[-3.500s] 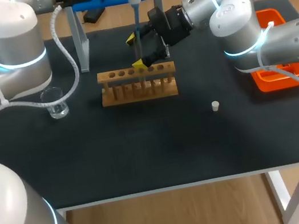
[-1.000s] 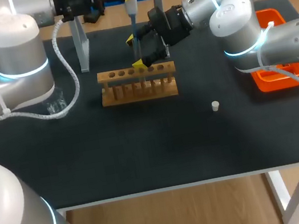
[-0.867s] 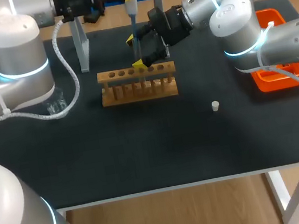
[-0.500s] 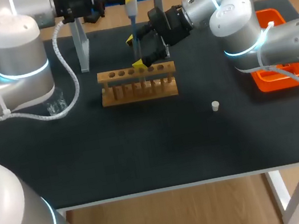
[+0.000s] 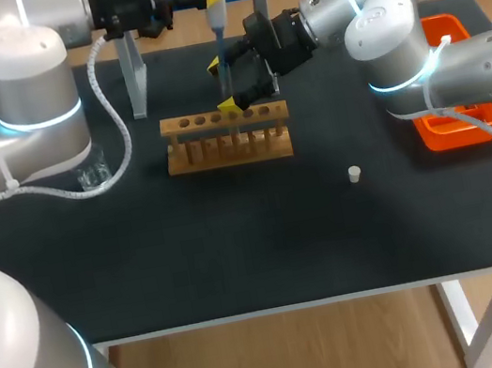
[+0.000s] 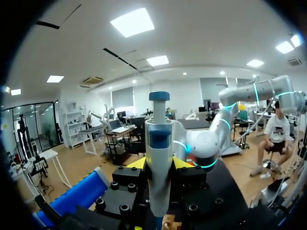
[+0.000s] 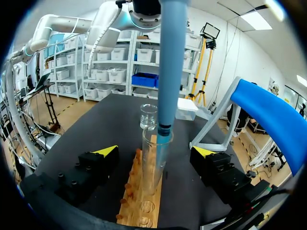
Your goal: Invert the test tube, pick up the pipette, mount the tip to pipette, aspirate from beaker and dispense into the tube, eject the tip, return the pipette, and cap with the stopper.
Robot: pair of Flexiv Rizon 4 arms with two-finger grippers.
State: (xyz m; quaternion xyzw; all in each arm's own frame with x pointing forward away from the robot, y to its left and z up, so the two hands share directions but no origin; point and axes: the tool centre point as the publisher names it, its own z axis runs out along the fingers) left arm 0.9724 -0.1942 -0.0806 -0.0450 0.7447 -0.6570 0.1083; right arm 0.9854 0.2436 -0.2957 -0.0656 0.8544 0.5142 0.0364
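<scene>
The black counter [image 5: 241,261] fills my head view, with the wooden rack [image 5: 227,140] just above its middle; at the rack's 9 o'clock the glass beaker [image 5: 90,176] stands half hidden behind my left arm; at the rack's 4 o'clock, well apart, the small white stopper [image 5: 354,174] sits alone on the counter; out at 3 o'clock the orange tray [image 5: 462,131] lies at the counter's edge, partly under my right arm; the grey stand [image 5: 133,75] with its blue bar rises at 12 o'clock, along the far edge.

My left arm comes in from 10 o'clock; its end effector [image 6: 159,164] is clenched on the pipette [image 6: 159,143], which stands upright between the two yellow tips, plunger uppermost.

My right arm comes in from 2 o'clock and its end effector [image 7: 154,152] is level with the test tube [image 7: 151,165], just over the back rail of the rack; in the right wrist view the fingers are spread wide, with a clear gap on either side of the glass, so I read it as released; the tube is upright, mouth up, its foot down at the rack; I cannot tell whether it is seated in a hole; the pipette's blue shaft comes straight down from above and its lower end is inside the tube's mouth; the beaker shows beyond the tube, further along the line of the rack.
</scene>
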